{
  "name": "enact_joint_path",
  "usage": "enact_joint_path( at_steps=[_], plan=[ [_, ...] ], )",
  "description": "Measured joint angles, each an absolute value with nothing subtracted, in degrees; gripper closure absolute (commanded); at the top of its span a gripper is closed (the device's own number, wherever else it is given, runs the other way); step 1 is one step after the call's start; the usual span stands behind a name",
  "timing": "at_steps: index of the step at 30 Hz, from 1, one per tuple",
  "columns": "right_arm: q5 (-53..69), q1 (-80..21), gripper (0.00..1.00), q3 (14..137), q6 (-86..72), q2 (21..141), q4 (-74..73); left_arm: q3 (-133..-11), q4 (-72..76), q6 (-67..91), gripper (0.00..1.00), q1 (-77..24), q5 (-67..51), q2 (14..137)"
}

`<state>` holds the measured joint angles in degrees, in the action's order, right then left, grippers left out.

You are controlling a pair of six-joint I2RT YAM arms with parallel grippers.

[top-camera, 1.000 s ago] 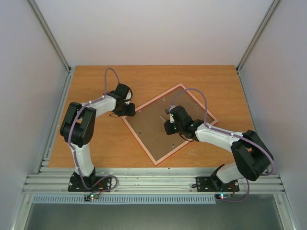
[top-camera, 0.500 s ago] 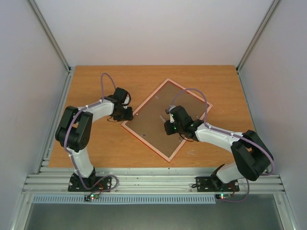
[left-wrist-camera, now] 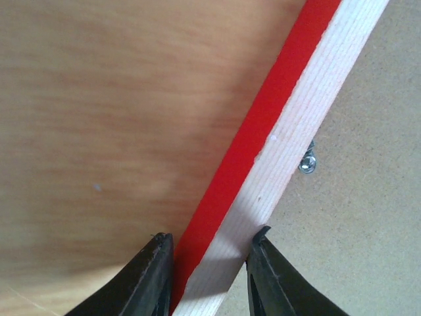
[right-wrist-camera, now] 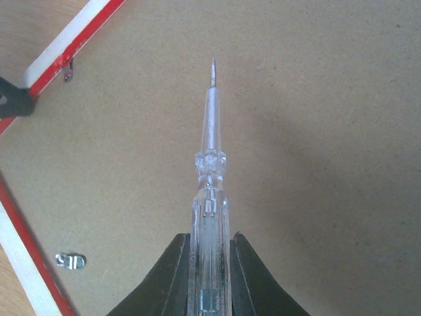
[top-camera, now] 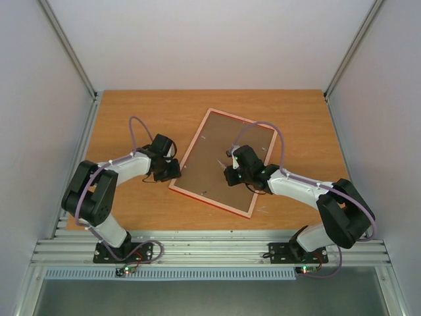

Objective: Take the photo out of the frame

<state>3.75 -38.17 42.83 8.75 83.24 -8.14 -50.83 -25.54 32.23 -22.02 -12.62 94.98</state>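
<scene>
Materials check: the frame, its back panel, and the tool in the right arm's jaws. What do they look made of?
frame: likely wood. The back face is bare and pale with visible grain, and the side has smooth red paint.
back panel: looks like hardboard or MDF, matte brown with a fine speckled fibre.
screwdriver: clear plastic handle with inner parts showing through, and a thin metallic-looking tip.

We see a robotics lab test cell: a wooden tabletop (top-camera: 131, 112) boxed in by plain white panels (top-camera: 210, 39), with a left arm (top-camera: 122, 164) and right arm (top-camera: 296, 187) bolted to aluminium rails (top-camera: 210, 249).
</scene>
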Motion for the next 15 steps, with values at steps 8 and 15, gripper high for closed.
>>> enact_joint_path(
  at_steps=[8, 15],
  plan=[
    [5.96, -38.17, 0.99, 42.83, 8.78, 83.24, -8.1, -44.77, -22.28, 39.92, 0.69, -26.2, -12.64, 90.21],
    [8.45, -38.17, 0.99, 43.03, 8.84, 83.5, -8.1, -40.93, -22.92, 46.15, 0.68, -31.42, -12.08, 86.02]
  ],
)
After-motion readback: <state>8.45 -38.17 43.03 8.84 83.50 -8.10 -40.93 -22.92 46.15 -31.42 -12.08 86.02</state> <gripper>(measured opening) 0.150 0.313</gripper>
